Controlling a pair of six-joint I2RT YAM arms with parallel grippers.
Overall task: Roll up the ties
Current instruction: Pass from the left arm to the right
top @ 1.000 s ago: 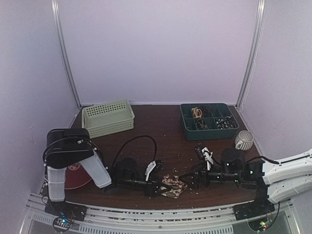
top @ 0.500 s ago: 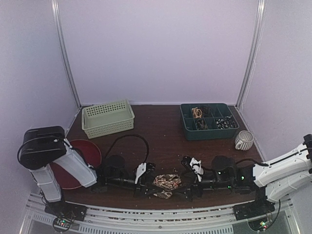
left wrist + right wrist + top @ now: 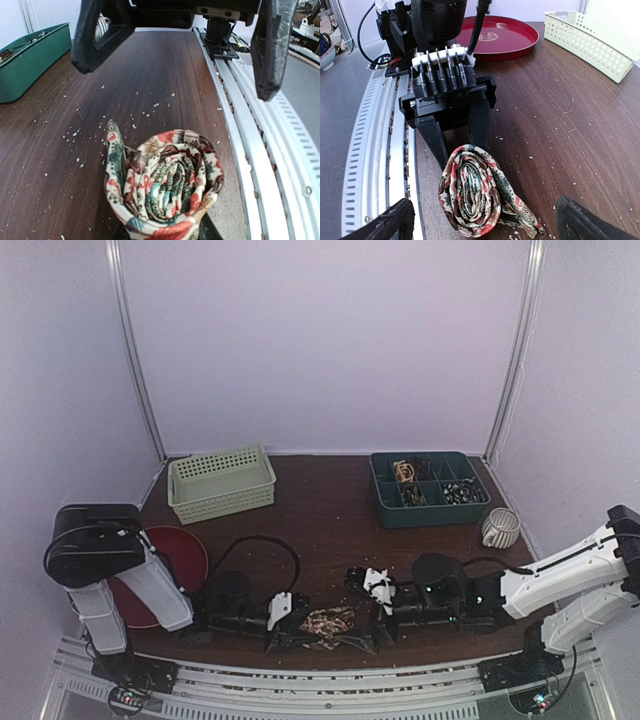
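One tie [image 3: 326, 620] lies rolled into a tight coil, patterned in cream, red, brown and teal, near the table's front edge. It fills the bottom of the left wrist view [image 3: 162, 192], with a loose tail at its side [image 3: 520, 212]. My left gripper [image 3: 296, 628] sits low on the table with its fingertips [image 3: 433, 142] closed on the coil's left end. My right gripper [image 3: 370, 626] faces it from the right, its fingers [image 3: 270, 50] spread wide on either side of the coil and not touching it. I see no other tie.
A pale green basket [image 3: 222, 482] stands at the back left and a dark green compartment tray [image 3: 428, 490] at the back right. A striped mug [image 3: 501, 528] is at the right, a red plate [image 3: 165, 565] at the left. Pale crumbs dot the wood. A metal rail [image 3: 260, 165] runs along the front edge.
Both grippers have moved left along the front edge, and the tie went with them. The bundle is more compact now. The right gripper has come closer to it.
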